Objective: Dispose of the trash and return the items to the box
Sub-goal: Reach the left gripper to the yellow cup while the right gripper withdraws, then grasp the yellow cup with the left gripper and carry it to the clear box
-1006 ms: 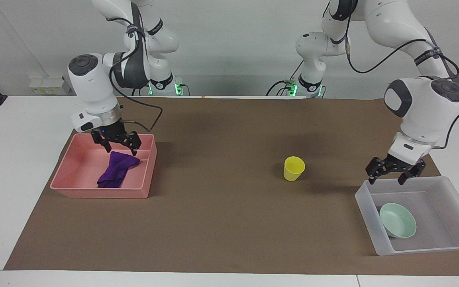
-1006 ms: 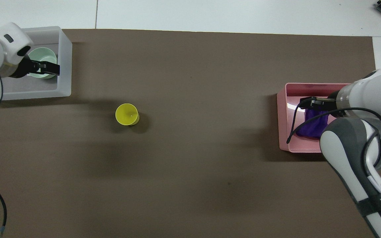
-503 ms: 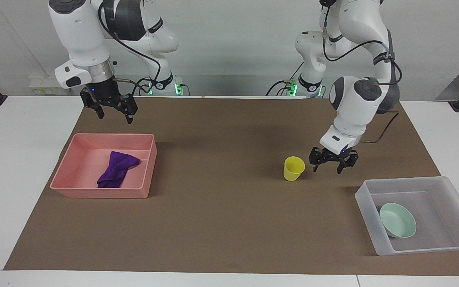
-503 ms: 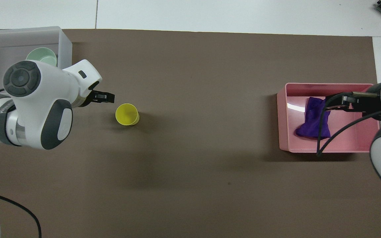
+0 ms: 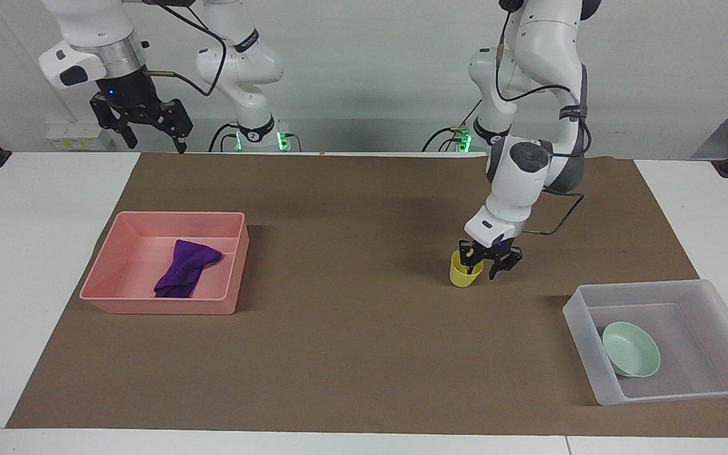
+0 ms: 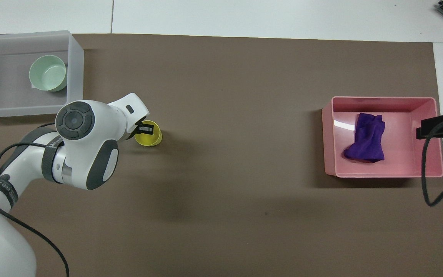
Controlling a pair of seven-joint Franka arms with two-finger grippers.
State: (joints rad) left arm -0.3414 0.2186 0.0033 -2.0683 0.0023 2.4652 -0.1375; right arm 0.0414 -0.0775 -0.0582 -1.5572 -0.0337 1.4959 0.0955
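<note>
The yellow cup (image 5: 463,275) stands upright on the brown mat, also in the overhead view (image 6: 154,139). My left gripper (image 5: 487,260) is low at the cup and open, with one finger inside the rim and one outside; it also shows in the overhead view (image 6: 144,130). The purple cloth (image 5: 186,268) lies crumpled in the pink tray (image 5: 149,302). The mint-green bowl (image 5: 631,349) sits in the translucent box (image 5: 711,292) at the left arm's end. My right gripper (image 5: 152,140) is open and empty, raised high over the pink tray.
The brown mat (image 5: 351,354) covers most of the white table. The pink tray (image 6: 331,142) is at the right arm's end and the translucent box (image 6: 76,77) at the left arm's end. The right arm's cable (image 6: 425,173) hangs over the tray's edge.
My left gripper moved from over the box to the cup and came down over its rim. My right gripper rose away from the pink tray.
</note>
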